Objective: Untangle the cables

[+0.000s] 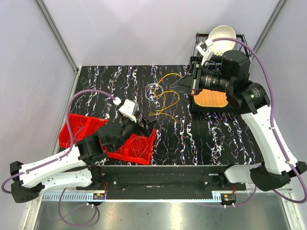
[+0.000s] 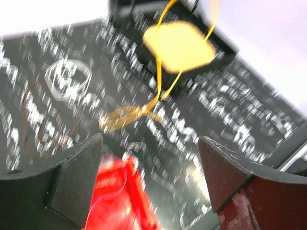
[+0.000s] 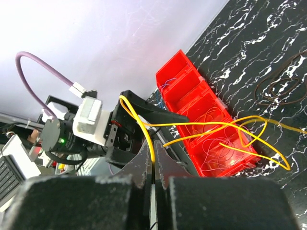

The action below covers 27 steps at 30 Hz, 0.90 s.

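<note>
My right gripper point(image 3: 153, 165) pinches the yellow cable point(image 3: 206, 125), which looks thin, light and springy; left gripper point(image 2: 149, 143) gapes empty, I'd grab just beside where it bunches

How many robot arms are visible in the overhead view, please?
2. The white-and-black left arm reaches over the red plastic compartment tray; the white-and-black right arm stretches to mid-table, its claw pinching a thin yellow wire cable. None seems hidden.

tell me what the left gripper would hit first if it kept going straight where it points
Most likely the yellow cable, bunched on the table just past the red bin. The open left gripper aims about there, but the view is blurred, so it might reach bare table first.
</note>
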Available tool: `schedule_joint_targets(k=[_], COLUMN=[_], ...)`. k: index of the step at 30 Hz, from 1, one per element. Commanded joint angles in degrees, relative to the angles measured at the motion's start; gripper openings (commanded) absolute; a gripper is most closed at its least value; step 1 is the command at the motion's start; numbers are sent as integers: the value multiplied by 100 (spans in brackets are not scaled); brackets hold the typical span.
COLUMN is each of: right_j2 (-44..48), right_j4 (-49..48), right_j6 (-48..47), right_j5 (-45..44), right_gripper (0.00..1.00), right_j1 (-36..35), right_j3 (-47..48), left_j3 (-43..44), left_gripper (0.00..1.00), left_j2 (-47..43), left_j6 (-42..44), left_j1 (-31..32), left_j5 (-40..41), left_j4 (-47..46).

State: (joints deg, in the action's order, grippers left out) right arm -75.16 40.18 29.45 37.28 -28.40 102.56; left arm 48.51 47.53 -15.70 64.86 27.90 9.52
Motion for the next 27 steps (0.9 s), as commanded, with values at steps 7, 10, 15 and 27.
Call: schedule_joint_targets(k=[7, 10, 15, 27], right_j2=[62, 71, 150, 361], right_j4=[-19, -19, -46, -46], right_j6=[96, 122, 192, 359], right_j5=[438, 535, 631, 983], right_gripper=[0, 0, 0, 0], right_j1=[-34, -25, -25, -34], right_j3=[-17, 0, -8, 9], left_j3=[-34, -79, -44, 247], left_gripper=[85, 85, 85, 72], left_j2=[362, 485, 819, 1707], left_j6=[1840, 2184, 2563, 3143], left_j1=[360, 413, 413, 431], left_j5=[-645, -654, -663, 40], left_j4=[-2937, -3280, -3746, -4807])
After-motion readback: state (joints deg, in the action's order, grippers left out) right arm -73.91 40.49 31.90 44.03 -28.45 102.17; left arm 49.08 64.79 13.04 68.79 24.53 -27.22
